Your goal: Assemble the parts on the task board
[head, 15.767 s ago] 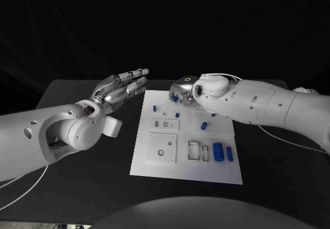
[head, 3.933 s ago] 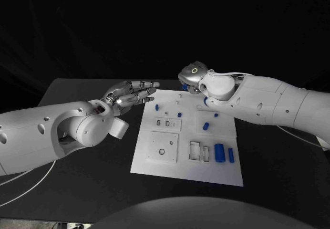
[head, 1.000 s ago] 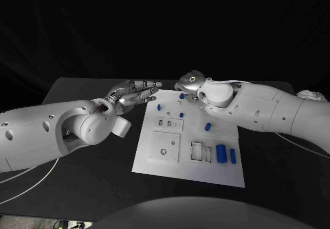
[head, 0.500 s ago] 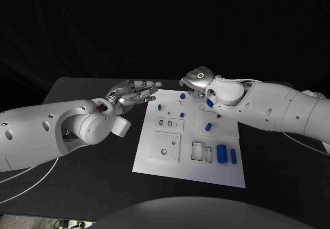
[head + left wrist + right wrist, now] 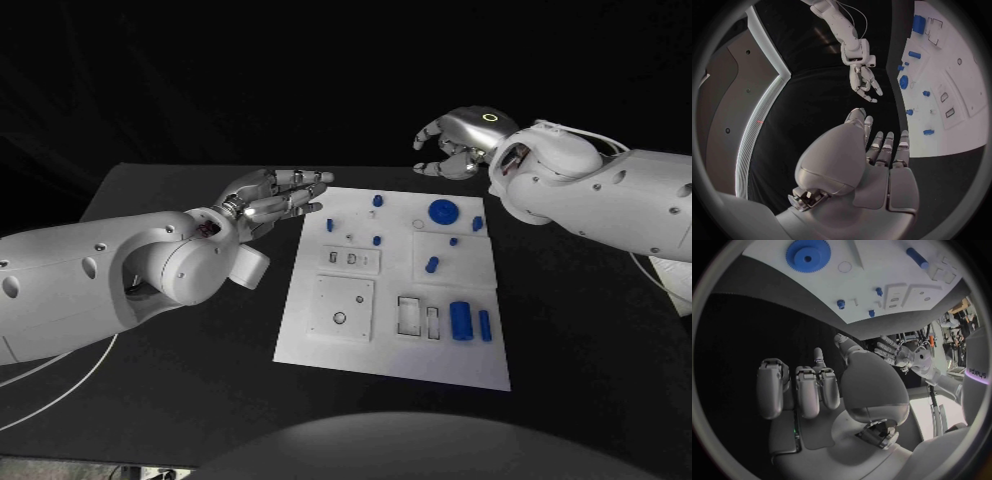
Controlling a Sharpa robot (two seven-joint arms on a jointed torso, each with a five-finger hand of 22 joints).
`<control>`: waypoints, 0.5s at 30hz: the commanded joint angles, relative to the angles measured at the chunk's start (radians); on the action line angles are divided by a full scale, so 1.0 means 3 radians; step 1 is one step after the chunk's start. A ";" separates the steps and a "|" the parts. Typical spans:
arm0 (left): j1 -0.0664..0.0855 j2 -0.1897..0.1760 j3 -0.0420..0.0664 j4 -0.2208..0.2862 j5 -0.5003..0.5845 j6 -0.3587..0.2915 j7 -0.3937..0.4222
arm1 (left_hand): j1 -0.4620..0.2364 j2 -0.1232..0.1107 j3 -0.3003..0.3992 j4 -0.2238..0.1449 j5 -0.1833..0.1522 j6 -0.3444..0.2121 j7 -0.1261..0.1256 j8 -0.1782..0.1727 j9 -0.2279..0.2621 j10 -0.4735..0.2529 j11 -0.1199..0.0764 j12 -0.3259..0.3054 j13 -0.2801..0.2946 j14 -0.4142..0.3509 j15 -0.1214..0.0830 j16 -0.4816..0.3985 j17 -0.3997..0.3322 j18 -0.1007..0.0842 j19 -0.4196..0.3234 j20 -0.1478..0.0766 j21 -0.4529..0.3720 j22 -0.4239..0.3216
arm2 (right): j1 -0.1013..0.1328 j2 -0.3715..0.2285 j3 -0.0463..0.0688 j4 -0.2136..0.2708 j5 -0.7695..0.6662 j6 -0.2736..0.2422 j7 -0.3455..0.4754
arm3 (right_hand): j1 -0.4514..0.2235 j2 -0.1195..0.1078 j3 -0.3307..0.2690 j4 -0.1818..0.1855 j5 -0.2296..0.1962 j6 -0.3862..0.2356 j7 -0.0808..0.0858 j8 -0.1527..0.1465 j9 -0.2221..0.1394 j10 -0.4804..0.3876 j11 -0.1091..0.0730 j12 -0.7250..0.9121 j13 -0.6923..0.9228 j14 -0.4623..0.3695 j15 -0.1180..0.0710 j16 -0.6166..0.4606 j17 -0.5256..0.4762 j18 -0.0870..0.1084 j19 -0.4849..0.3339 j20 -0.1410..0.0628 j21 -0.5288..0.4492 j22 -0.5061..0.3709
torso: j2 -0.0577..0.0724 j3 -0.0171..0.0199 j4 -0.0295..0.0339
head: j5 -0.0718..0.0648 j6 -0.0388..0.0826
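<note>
The task board [image 5: 392, 300] is lying in the middle of the black desk [image 5: 159, 330], its long sides running from the near edge toward the far edge. A blue gear [image 5: 444, 211] is sitting flat near the board's far right corner, apparently seated on its post, with a bare white ring just beside it. Small blue pegs [image 5: 376, 240] are standing along the far half of the board, placed in their holes as far as the head view shows. A short blue pin [image 5: 430, 264] is lying near the middle, and two blue cylinders [image 5: 460, 320] are resting side by side by the right edge next to the rectangular slots [image 5: 418, 318], probably waiting their turn. A square plate with a round hole [image 5: 340, 310] is occupying the left side.

The right hand [image 5: 459, 145] is hanging in the air beyond the board's far right corner, well above the desk; its fingers are loosely curled and holding nothing, which suits a hand that is clear of the gear and free for the next part. The left hand [image 5: 274, 194] is hovering just off the board's far left corner, fingers stretched out together and slightly apart, empty, likely standing by so as not to block the right arm's reach.
</note>
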 commanded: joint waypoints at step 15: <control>-0.0027 0.0022 0.0002 -0.0011 -0.0053 0.0064 0.0070 | 0.0039 -0.0001 0.0024 -0.0002 0.0018 0.0007 0.0018 0.0016 0.0004 -0.0003 0.0028 0.0019 0.0004 0.0014 0.0014 0.0016 0.0005 -0.0069 0.0024 -0.0009 0.0019 0.0002 | -0.0146 -0.0220 -0.0010 0.0048 0.0572 0.0636 -0.0221 | 0.0186 0.0017 -0.0002 -0.0080 0.0309 -0.0837 0.0073 0.0748 0.0711 0.0351 0.0067 0.0013 0.0876 0.0348 0.0082 0.0012 0.0878 -0.0068 0.0116 0.0088 0.0219 0.0736 | -0.0008 0.0004 0.0006 | -0.0041 0.0000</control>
